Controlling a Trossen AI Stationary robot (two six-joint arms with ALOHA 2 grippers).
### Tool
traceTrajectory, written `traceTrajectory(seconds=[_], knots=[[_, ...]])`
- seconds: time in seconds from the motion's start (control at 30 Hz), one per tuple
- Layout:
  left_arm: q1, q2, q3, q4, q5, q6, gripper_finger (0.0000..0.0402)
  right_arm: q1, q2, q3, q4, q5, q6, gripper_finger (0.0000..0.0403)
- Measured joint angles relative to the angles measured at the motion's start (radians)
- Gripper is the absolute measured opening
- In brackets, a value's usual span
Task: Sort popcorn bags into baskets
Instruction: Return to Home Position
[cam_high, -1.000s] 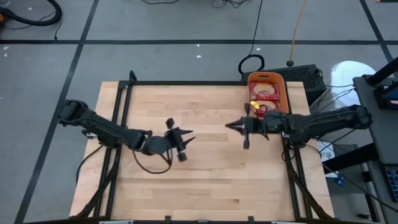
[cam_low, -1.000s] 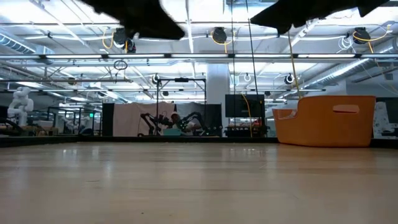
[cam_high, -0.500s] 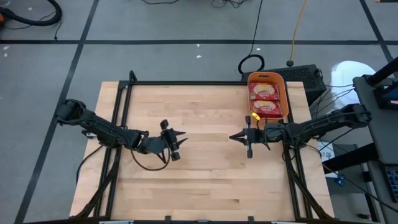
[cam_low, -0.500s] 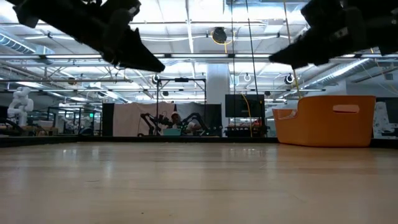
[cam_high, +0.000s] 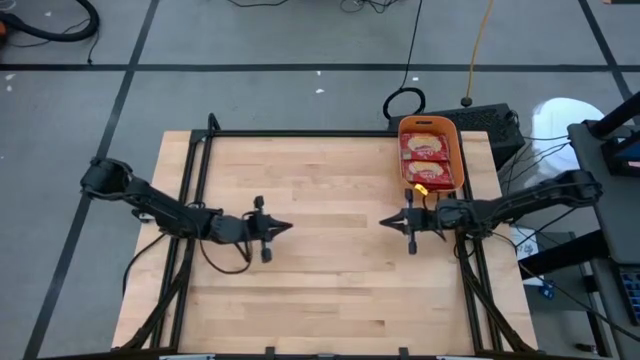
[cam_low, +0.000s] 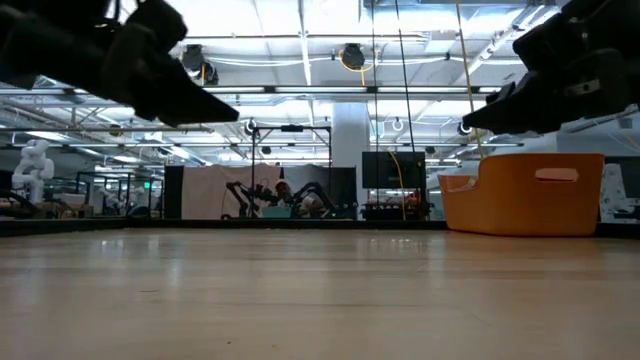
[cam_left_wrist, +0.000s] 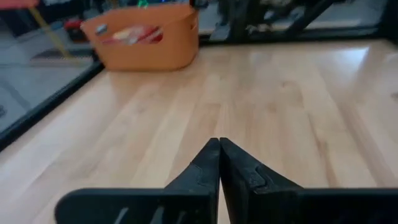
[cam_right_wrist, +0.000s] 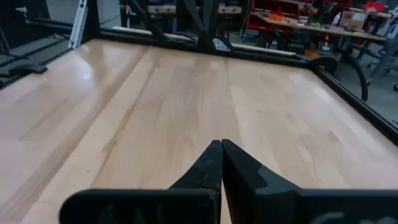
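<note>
An orange basket (cam_high: 430, 158) stands at the table's far right corner, with red popcorn bags (cam_high: 428, 148) lying flat inside it. The left wrist view shows the basket (cam_left_wrist: 146, 38) with a red bag (cam_left_wrist: 134, 35) at its rim. My left gripper (cam_high: 288, 227) hovers above the bare wood left of centre, shut and holding nothing, pointing toward the right. My right gripper (cam_high: 383, 223) hovers near the basket's near end, also shut and holding nothing, pointing toward the left. Both show shut in their wrist views (cam_left_wrist: 219, 146) (cam_right_wrist: 221, 146).
A black metal frame (cam_high: 300, 133) runs along the table's far edge and down both sides. Bare wood (cam_high: 330, 280) lies between the two grippers and toward the near edge. In the low view the basket (cam_low: 525, 195) stands at the right.
Both arms have drawn back toward their own sides of the table and come lower. My left gripper has shut from an open spread and turned level. My right gripper has stayed shut, moving away from the basket toward the near right.
</note>
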Motion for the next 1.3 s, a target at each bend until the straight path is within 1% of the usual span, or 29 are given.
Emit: traceTrajectory(seconds=[0.1,0.23,0.53,0.7,0.8,1.07,1.3], knots=[[0.006,-0.043,-0.077,0.1,0.044,0.03,0.0008,0.0,-0.041,-0.024,-0.009,-0.008,0.0,0.0],[0.021,-0.13,-0.165,0.155,0.062,0.02,0.0005,0.0,-0.092,-0.048,-0.005,-0.016,-0.002,0.0],[0.021,-0.34,-0.297,0.148,0.065,0.039,0.0009,0.0,-0.222,-0.102,-0.018,-0.017,0.0,0.0],[0.021,-0.416,-0.351,0.15,0.065,0.039,0.0009,0.0,-0.285,-0.103,-0.054,-0.016,-0.018,0.0],[0.021,-0.446,-0.354,0.12,0.073,0.04,0.001,0.0,-0.322,-0.104,-0.082,-0.016,-0.027,0.0],[0.021,-0.496,-0.354,0.103,0.143,0.083,0.001,0.0,-0.398,-0.106,-0.177,-0.016,-0.009,0.0],[0.021,-0.615,-0.354,-0.05,0.159,0.094,0.001,0.0,-0.441,-0.106,-0.261,-0.016,0.027,0.0]])
